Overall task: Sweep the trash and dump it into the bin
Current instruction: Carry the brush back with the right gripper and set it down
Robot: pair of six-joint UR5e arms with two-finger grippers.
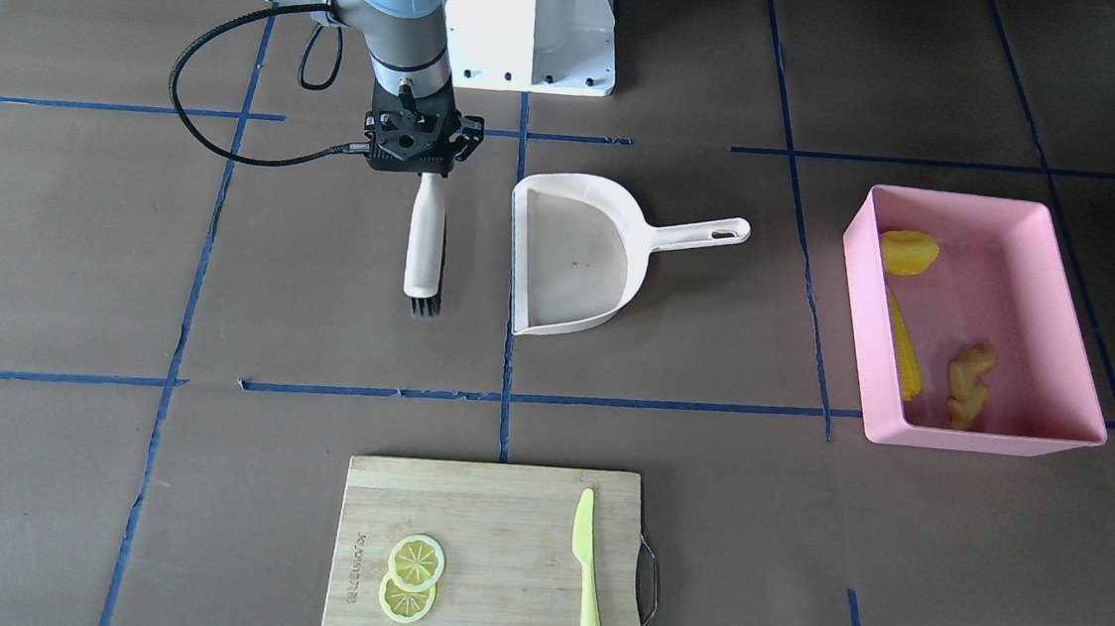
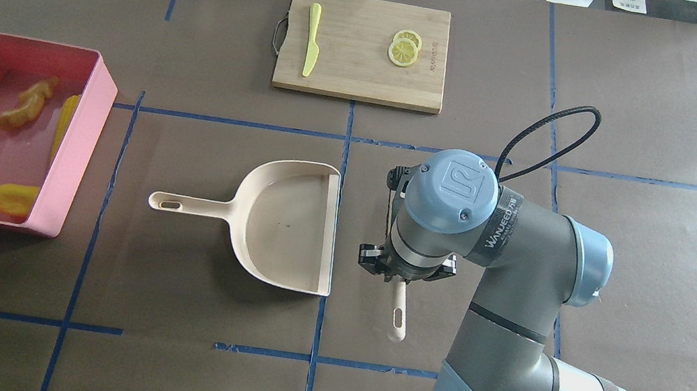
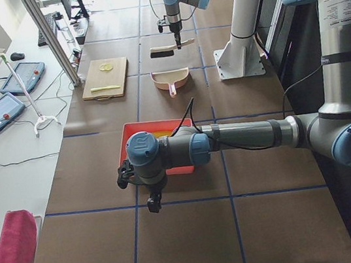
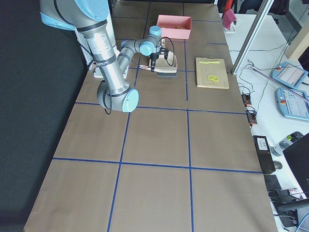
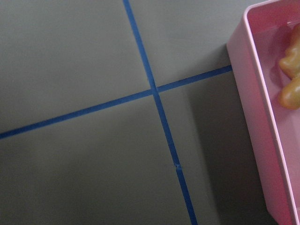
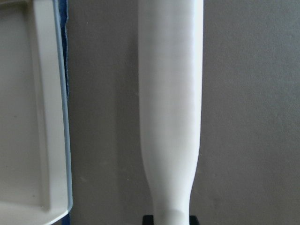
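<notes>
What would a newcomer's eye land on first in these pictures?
The pink bin on the robot's left side of the table, with the corn cob, yellow lump and ginger root already inside. Next, the right end effector at the handle of a beige brush, beside the empty dustpan in the middle.

The right arm [image 2: 517, 260], in the lower right of the overhead view, is grey tubing with light-blue round joint caps, 1 cap [image 2: 463, 181] embossed with a logo beside a dark band of white lettering. A black ribbed cable [image 1: 174, 74] loops from its wrist by the black, angular right gripper [image 1: 419, 171]. The left arm [image 3: 249, 137] has the same colours; the white base [image 1: 533, 22] shows dark screws along its foot.
</notes>
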